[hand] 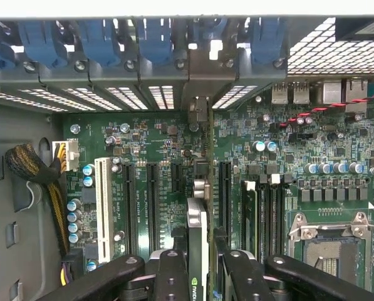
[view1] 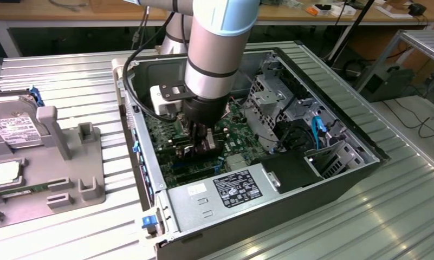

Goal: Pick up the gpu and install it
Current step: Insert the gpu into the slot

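The gpu (hand: 198,251) stands on edge between my fingers (hand: 171,276), its board running straight away from my wrist camera toward the rear wall of the case, its metal bracket end up against the slot openings there. My gripper (hand: 199,276) is closed on the card at a middling width, one finger on each face. In the exterior view my gripper (view1: 202,142) is sunk deep inside the open computer case (view1: 332,130), low over the motherboard (hand: 155,144), with the card (view1: 211,142) partly hidden by my arm. I judge this to be the install step: the pick is done and the card is at or just above an expansion slot. I cannot tell whether its edge connector has entered the slot. Long black slots (hand: 152,200) lie just beside it on one flank, another black slot (hand: 225,194) on the other. The move in hand calls for a straight, even press with the board square to the slot and the bracket lined up with its opening. Outside the case, on the exterior view's left, a hard drive (view1: 13,132) sits on a grey fixture (view1: 79,162).
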Controlling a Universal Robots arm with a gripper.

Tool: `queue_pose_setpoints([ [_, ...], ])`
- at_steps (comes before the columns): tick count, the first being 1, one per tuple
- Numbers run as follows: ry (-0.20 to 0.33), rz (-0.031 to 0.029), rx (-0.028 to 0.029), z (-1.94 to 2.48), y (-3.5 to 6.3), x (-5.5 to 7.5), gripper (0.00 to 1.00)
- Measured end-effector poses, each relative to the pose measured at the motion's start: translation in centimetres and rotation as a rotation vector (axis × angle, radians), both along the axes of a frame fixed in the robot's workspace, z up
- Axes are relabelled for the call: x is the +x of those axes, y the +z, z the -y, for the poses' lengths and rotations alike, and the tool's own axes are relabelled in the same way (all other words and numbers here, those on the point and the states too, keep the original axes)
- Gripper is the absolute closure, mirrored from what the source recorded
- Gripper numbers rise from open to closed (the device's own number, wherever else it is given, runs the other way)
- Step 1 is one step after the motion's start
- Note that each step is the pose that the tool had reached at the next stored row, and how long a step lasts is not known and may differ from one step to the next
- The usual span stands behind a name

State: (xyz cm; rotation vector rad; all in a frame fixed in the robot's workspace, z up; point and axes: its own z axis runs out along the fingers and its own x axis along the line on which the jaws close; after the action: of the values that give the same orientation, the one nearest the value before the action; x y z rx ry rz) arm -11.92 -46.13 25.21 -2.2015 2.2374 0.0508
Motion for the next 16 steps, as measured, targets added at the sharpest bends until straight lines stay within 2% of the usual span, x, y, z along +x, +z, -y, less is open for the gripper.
queue_pose_setpoints([
  [4,0.0,0.0003,0.0002,0.0,-0.02,0.0,0.73],
  [5,0.0,0.0016,0.0029,-0.03,-0.12,0.0,0.72],
  [6,0.0,0.0011,0.0015,-0.02,-0.09,0.0,0.72],
  [7,0.0,0.0005,0.0004,-0.01,-0.03,0.0,0.6],
  [8,0.0,0.0005,0.0005,-0.01,-0.03,0.0,0.54],
  [9,0.0,0.0004,0.0004,-0.01,-0.03,0.0,0.54],
  [10,0.0,0.0002,0.0001,-0.01,0.37,0.0,0.48],
  [12,0.0,0.0004,0.0003,-0.01,1.15,0.0,0.48],
  [14,0.0,0.0002,0.0001,-0.07,2.39,0.0,0.48],
  [16,0.0,0.0003,-0.0003,-0.23,2.88,0.0,0.48],
])
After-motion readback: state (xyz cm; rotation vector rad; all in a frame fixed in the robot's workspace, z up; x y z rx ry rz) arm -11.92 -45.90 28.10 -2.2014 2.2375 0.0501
